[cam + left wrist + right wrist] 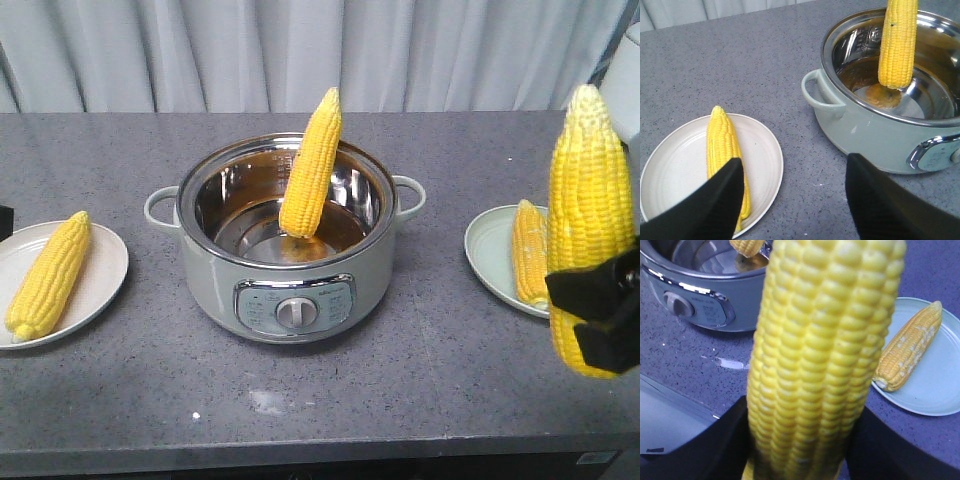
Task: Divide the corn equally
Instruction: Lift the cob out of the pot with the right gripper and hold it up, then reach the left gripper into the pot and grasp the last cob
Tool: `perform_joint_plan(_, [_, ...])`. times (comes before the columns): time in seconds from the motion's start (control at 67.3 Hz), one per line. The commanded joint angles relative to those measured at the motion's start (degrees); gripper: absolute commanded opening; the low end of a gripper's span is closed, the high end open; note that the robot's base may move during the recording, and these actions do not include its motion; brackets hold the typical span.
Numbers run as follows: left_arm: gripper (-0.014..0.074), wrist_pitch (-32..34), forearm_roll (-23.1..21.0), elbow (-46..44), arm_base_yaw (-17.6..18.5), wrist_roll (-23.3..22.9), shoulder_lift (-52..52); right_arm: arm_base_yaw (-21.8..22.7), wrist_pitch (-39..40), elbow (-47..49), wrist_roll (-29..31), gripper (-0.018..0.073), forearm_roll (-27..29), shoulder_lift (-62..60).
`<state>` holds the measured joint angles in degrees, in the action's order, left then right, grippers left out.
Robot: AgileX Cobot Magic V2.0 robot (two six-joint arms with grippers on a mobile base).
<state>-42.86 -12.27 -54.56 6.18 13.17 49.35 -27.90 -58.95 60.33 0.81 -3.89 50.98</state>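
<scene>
One cob of corn (311, 165) (898, 42) leans tip-up inside the grey-green electric pot (210, 260) (865, 135) at the table's middle. A second cob (48, 275) (725, 155) lies on the white plate (100, 270) (765, 150) at the left. A third (529, 250) (910, 347) lies on the pale green plate (485, 245) (935, 385) at the right. My right gripper (598, 318) (800, 440) is shut on a fourth cob (588, 220) (820, 355), held upright near the green plate. My left gripper (795, 165) hangs open and empty near the white plate.
A pale curtain (300, 50) hangs behind the table. The pot's side handles (158, 205) (410, 192) stick out toward each plate. A white smear (266, 402) marks the grey tabletop in front of the pot, close to the front edge (300, 445).
</scene>
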Motion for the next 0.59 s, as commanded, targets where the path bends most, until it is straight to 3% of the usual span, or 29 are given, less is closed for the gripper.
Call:
perform_joint_plan(0.0, [0.0421,4.04,-1.14,-1.28,0.2,0.05,-0.07,0.14,4.45,-0.57,1.17,0.0183,-0.65,-2.03])
perform_joint_plan(0.208, [0.0421,4.26,-2.99,-1.35,0.2,0.24,-0.07,0.14,3.8,-1.8,1.17,0.0183,-0.65,-3.92])
perform_joint_plan(0.297, [0.0421,5.9,-5.55,-1.42,0.2,3.61,-0.07,0.14,3.62,-1.8,1.17,0.0183,-0.65,-3.98])
perform_joint_plan(0.386, [0.0421,8.23,-10.74,-1.55,0.2,10.55,-0.07,0.14,3.62,-1.8,1.17,0.0183,-0.65,-3.98])
perform_joint_plan(0.58, [0.0421,6.87,-30.59,-4.69,0.4,30.24,3.53,0.14,3.62,-1.8,1.17,0.0183,-0.65,-3.98])
